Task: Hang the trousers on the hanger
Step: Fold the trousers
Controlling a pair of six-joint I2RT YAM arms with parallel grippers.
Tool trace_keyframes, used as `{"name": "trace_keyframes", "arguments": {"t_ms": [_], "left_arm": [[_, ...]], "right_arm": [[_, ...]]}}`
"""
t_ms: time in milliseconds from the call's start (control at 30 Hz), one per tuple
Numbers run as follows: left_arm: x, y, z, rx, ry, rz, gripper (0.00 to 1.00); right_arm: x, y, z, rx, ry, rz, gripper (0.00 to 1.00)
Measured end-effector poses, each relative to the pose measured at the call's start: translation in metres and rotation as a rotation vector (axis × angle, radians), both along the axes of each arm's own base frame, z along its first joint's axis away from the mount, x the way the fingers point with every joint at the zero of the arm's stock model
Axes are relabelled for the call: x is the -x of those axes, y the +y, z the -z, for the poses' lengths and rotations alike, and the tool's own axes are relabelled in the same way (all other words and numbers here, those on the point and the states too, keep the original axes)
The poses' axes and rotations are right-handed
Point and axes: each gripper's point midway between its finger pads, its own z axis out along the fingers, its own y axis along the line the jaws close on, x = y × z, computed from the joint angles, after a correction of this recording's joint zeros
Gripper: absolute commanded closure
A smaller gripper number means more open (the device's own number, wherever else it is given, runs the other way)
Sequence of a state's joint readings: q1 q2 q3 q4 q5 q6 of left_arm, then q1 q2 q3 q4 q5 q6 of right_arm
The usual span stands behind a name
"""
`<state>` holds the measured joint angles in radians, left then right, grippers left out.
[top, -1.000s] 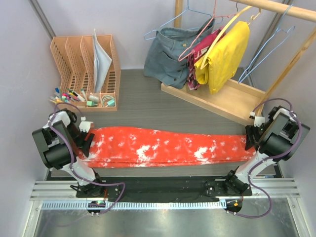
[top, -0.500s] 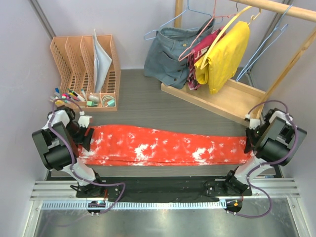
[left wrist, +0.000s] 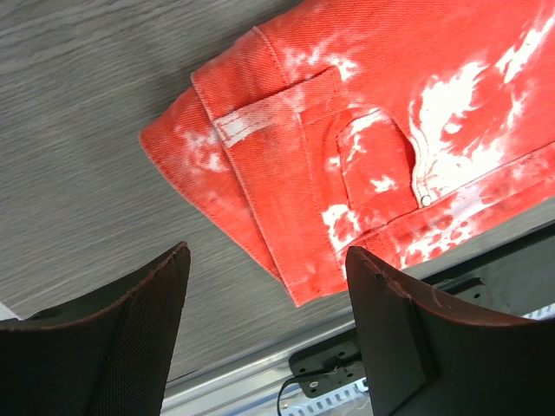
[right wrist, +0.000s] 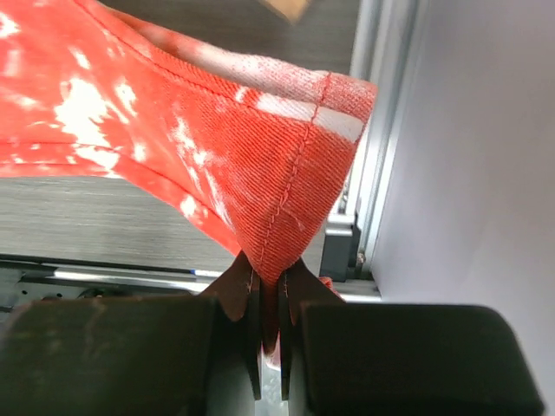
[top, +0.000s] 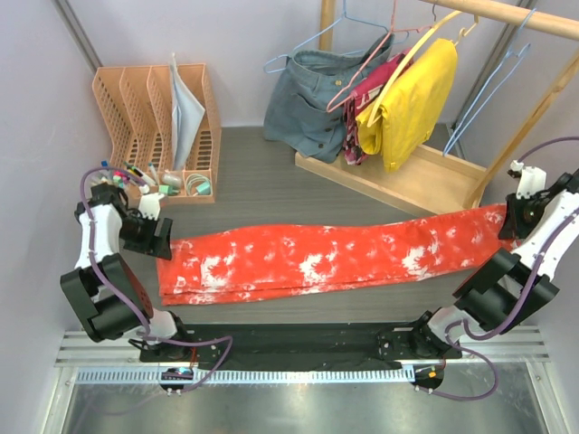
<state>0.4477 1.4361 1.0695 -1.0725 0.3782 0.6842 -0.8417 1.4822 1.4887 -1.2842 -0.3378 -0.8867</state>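
The red-orange trousers with white splotches lie stretched across the table, waist end to the left. My right gripper is shut on the leg hem at the far right and holds that end raised off the table; the right wrist view shows the fabric pinched between the closed fingers. My left gripper hovers open over the waist corner, nothing between its fingers. An empty light-blue wire hanger hangs from the wooden rod at the back right.
An orange file organiser with pens stands back left. The wooden rack base sits behind the trousers, with a denim garment and a yellow garment hanging above it. A black rail runs along the near edge.
The right gripper closed on the leg hem and carried it up and back to the right, dragging the trousers along. The left gripper drew back off the waist, staying open.
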Motion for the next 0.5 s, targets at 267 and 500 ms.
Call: {"name": "trace_keyframes", "arguments": {"t_ms": [267,500], "left_arm": [[0.007,-0.014,0.009,0.113,0.084,-0.080,0.29],[0.020,-0.011,0.013,0.205,0.166,-0.219,0.24]], "right_arm": [[-0.017,0.053,-0.034,-0.032,-0.162,-0.164,0.99],[-0.019,0.155,-0.066,-0.096,-0.312,-0.430,0.99]]}}
